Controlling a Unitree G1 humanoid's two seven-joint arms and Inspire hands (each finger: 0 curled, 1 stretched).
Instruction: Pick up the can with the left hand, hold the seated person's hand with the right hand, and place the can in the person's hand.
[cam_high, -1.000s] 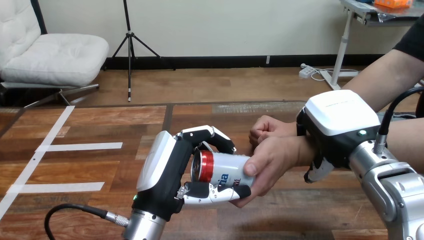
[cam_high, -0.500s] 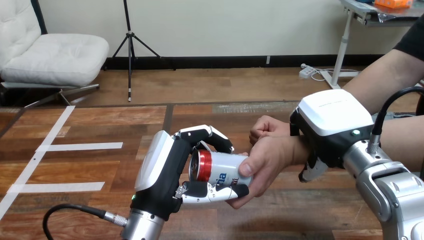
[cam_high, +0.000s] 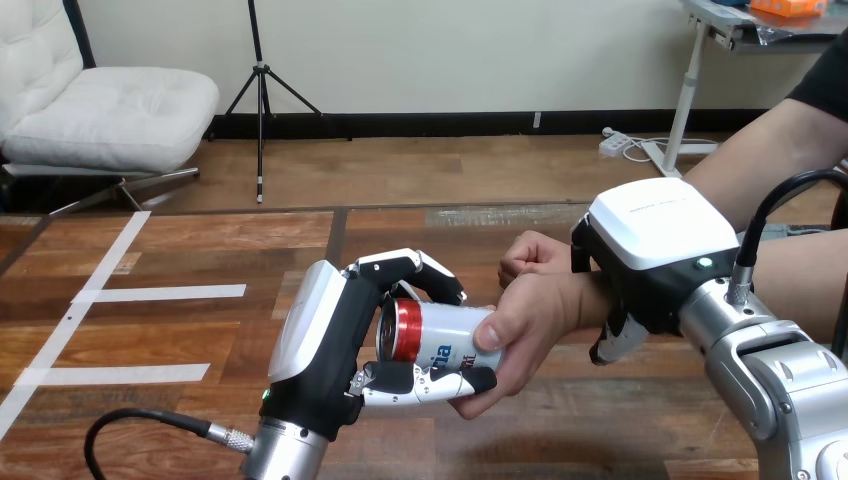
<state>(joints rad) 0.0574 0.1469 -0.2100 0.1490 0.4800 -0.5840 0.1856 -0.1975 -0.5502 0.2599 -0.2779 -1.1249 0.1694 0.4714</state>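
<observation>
1. We judge the last step to be in hand: the pass of the can (cam_high: 440, 335) from our left hand (cam_high: 330, 350) to the person.
2. Our left hand is closed round the can, fingers (cam_high: 420, 268) over its top side and thumb (cam_high: 430, 382) under it. The can lies on its side above the table (cam_high: 180, 300), its red end toward our palm.
3. The person's nearer hand (cam_high: 525, 330) wraps the can's other end, so both hands are on it at once. The person's farther hand (cam_high: 530, 255) is a fist just behind and touches nothing of ours.
4. Our right hand (cam_high: 650, 240) sits over the person's wrist (cam_high: 585, 300), with one finger (cam_high: 612, 342) showing curled below it. We read that as a clasp on the wrist rather than on the palm.
5. The pick-up and the steadying hold look done, while the release is not yet done.
6. The next move calls for our left fingers and thumb to open slowly, so that the weight passes into the person's grip without a jolt.
7. We should draw the left hand back toward us and low, clear of the red end, so we do not knock the can loose.
8. The right hand's clasp should be let go only once the can rests wholly with the person.
</observation>
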